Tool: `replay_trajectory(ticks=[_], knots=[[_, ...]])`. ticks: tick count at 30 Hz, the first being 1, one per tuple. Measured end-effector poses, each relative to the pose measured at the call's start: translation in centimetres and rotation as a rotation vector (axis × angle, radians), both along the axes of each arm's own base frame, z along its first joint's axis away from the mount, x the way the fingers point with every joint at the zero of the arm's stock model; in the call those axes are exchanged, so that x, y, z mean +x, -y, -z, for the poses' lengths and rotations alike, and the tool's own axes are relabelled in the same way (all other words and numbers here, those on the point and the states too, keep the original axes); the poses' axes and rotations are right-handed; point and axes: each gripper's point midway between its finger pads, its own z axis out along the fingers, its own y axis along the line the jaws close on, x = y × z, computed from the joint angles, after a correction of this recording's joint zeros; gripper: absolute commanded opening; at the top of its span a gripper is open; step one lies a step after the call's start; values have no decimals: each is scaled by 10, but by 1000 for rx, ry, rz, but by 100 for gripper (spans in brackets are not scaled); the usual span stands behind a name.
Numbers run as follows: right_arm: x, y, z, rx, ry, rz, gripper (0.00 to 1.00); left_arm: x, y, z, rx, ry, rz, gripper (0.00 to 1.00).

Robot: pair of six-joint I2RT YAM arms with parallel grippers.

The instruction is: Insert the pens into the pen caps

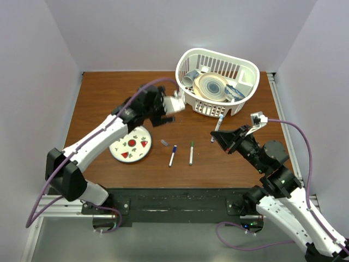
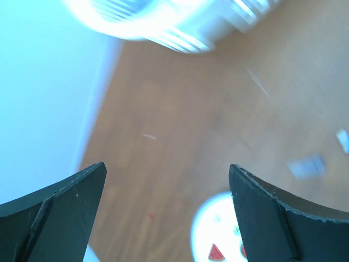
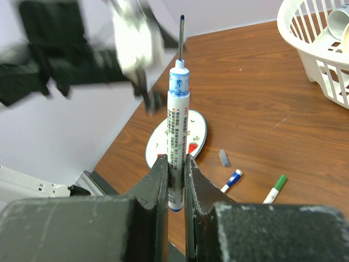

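Between the fingers of the right claw an uncapped pen sits clamped near its tail; the left claw gapes wide over the blurred table, seemingly holding nothing

Brown wooden bench. Carries white slotted basket at upper right and watermelon-print plate at centre left. Holds small grey cap, blue-ended pen and green-ended pen near centre, apart.

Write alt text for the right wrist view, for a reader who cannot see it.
The right hand grips an uncapped white pen, its tip pointing up the frame. Beyond it on the table lie a watermelon-print plate, a small grey cap, a blue-ended pen and a green-ended pen; a white basket sits upper right.
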Motion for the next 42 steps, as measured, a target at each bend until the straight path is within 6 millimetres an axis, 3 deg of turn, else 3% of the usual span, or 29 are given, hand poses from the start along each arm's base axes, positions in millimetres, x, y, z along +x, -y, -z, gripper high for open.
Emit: replay_trajectory(ticks=[4,5,7,8,10,11,13,19,22,24,28,35,42], knots=[[0,0,0,4,-3,0,0,29,-1,-113,-269,163,-232,100],[0,0,0,5,-4,0,0,30,-5,-128,-323,189,-278,100],[0,0,0,7,-4,0,0,28,-20,-149,-448,220,-409,94],[0,0,0,8,-6,0,0,26,-26,-152,-493,218,-461,72],[0,0,0,8,-7,1,0,22,-35,-151,-581,188,-560,66],[0,0,0,7,-8,1,0,22,-38,-148,-626,165,-620,75],[-1,2,2,4,-13,6,0,19,-44,-135,-702,104,-736,80],[-4,9,3,0,-17,29,0,-4,-35,-87,-1022,-217,-1055,65],[-5,11,6,-6,-25,35,0,-24,-27,-53,-1150,-404,-1207,57],[-6,12,7,-9,-27,37,0,-38,-23,-26,-1202,-526,-1331,57],[-6,12,8,-11,-28,38,0,-55,-18,20,-1208,-677,-1584,53],[-4,14,8,-12,-28,53,0,-60,-11,88,-1065,-744,-1887,49],[-4,14,9,-19,-24,53,0,-63,-2,130,-961,-784,-1998,48]])
